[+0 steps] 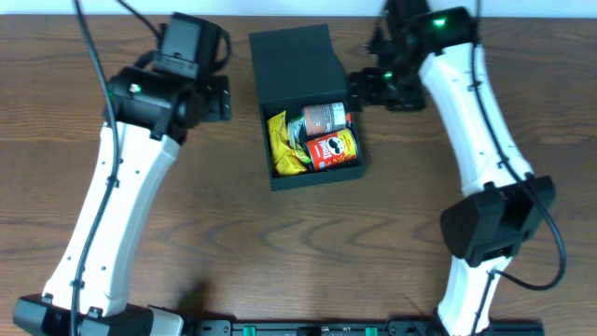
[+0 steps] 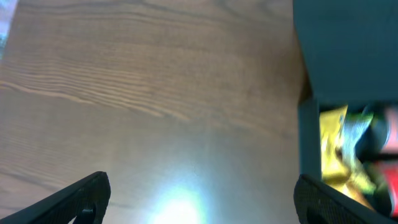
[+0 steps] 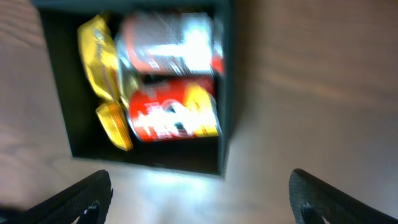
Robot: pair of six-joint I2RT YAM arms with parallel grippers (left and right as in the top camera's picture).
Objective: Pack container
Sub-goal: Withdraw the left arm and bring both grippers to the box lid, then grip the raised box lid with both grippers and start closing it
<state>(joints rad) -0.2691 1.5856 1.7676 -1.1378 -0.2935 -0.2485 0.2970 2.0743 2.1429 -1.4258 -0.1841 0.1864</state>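
- We see the container (image 2: 345, 50) cut off at the right edge of the left wrist view.
- The red can (image 3: 174, 118) and the silver can (image 3: 168, 50) look blurry; we cannot read them.

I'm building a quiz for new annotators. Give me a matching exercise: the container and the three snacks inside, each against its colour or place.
Things:
1 container
2 snack bag
3 upper can, seen overhead
4 lower can, seen overhead

Descriptions:
A yellow, box's left side
B red with yellow
C dark, lid open
D grey-white and red

Pairs: 1-C, 2-A, 3-D, 4-B
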